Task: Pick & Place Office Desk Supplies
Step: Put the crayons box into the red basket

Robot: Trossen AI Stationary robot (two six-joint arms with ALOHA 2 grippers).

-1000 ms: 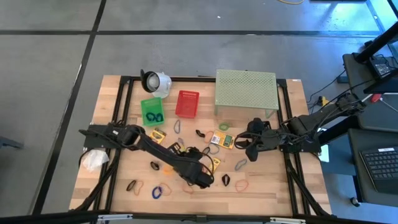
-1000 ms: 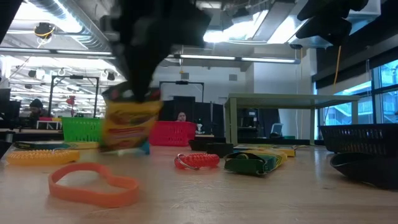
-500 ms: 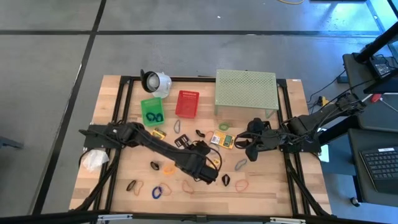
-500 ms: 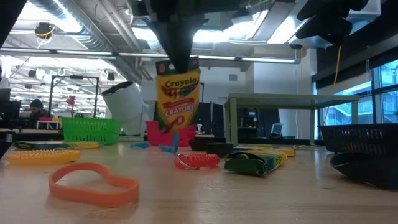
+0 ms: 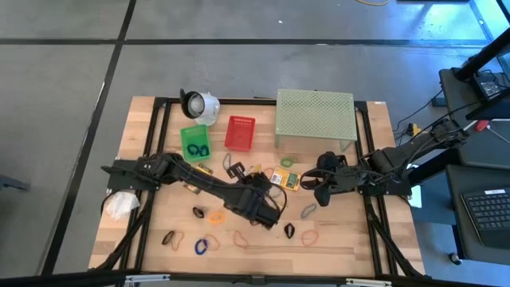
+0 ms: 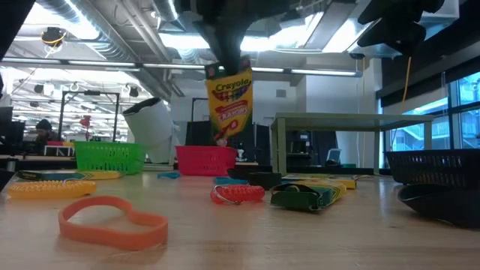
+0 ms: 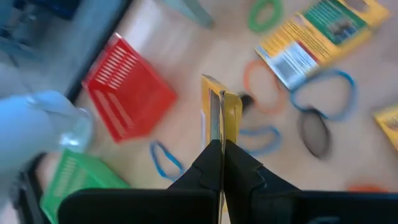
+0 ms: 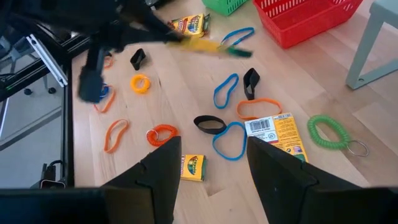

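Note:
My left gripper (image 5: 263, 203) hangs over the middle of the table, shut on a yellow-and-green crayon box (image 6: 231, 105), which shows edge-on in the left wrist view (image 7: 217, 115). My right gripper (image 8: 214, 163) waits open above the table's right half (image 5: 323, 182), over another crayon box (image 8: 278, 132) lying flat with its barcode up. Rubber-band loops in blue (image 8: 230, 140), orange (image 8: 115, 135) and black (image 8: 209, 124) lie flat on the wood around it. My left gripper pinches the crayon box by its top end (image 6: 223, 73) between the two fingers, coming from above and pointing down. The box hangs below the fingers, lifted clear of the table and slightly tilted. In the left wrist view its thin edge (image 7: 216, 102) runs out beyond the fingertips.
A red basket (image 5: 239, 132) and a green basket (image 5: 194, 142) stand toward the far edge, beside the pale green perforated shelf (image 5: 314, 118) and a white round object (image 5: 199, 104). More crayon boxes (image 5: 284, 178) and bands, one orange (image 6: 112, 220), are scattered across the near half.
My left gripper has moved from a little nearer the table's near edge up and toward the far edge, carrying the crayon box. The box has gone from swinging low over the table to hanging higher, nearly upright. The right arm has kept still.

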